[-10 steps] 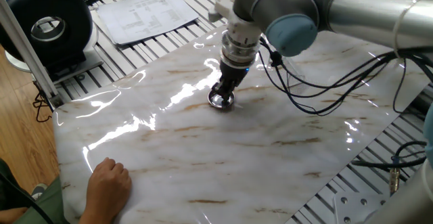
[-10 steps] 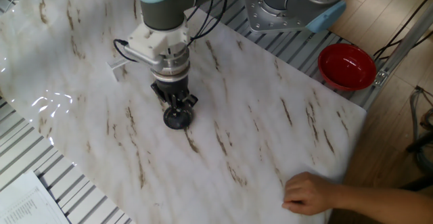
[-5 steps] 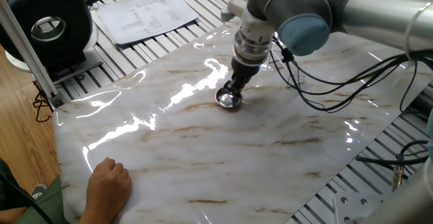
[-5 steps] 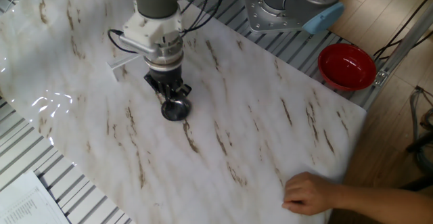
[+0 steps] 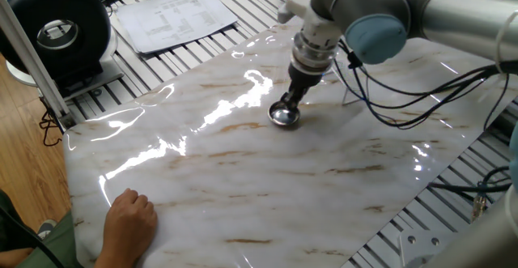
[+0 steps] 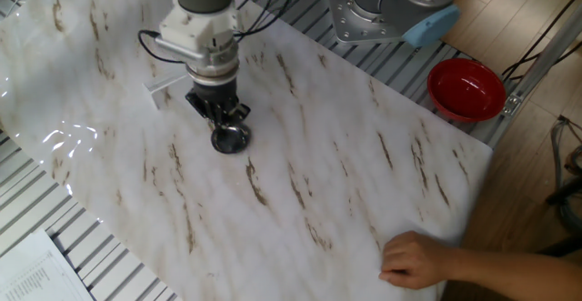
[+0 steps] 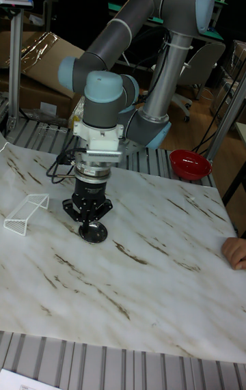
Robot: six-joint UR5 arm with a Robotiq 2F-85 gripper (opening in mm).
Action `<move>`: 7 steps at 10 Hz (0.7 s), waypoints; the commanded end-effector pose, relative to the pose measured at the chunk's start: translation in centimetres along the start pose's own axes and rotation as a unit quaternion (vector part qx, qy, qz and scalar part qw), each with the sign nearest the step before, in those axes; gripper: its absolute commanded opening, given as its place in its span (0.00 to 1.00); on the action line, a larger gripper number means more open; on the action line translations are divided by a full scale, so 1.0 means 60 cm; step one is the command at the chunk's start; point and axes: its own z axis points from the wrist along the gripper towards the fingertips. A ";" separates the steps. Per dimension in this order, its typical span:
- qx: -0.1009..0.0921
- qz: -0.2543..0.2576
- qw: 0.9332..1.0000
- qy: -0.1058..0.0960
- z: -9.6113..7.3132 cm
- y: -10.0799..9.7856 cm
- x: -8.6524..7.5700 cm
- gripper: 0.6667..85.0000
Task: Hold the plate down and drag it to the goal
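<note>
Since the earlier frames, claw (image 7: 89,220) and plate (image 7: 93,231) have shifted together across the marble counter (image 7: 157,274) toward the goal (image 7: 25,214). Fingertips press the plate; their spread cannot be determined. In the tall view, the goal lies left of the plate, near but apart.

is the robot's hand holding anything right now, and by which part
Nothing is gripped. The hand presses down on the silver plate, pinning it by its bowl.

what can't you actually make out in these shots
- Gripper jaws: bunched over the plate in every view, open or shut unclear.
- Goal: frame clear only in the tall view; partly behind the wrist in the other fixed view.
- Person's hand: cut by the tall view's right edge.
</note>
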 end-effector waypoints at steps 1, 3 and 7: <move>0.005 -0.020 1.000 -0.009 -0.009 -0.039 0.014 0.01; 0.007 -0.034 0.999 -0.017 -0.013 -0.060 0.024 0.01; 0.005 -0.050 0.998 -0.024 -0.022 -0.096 0.040 0.01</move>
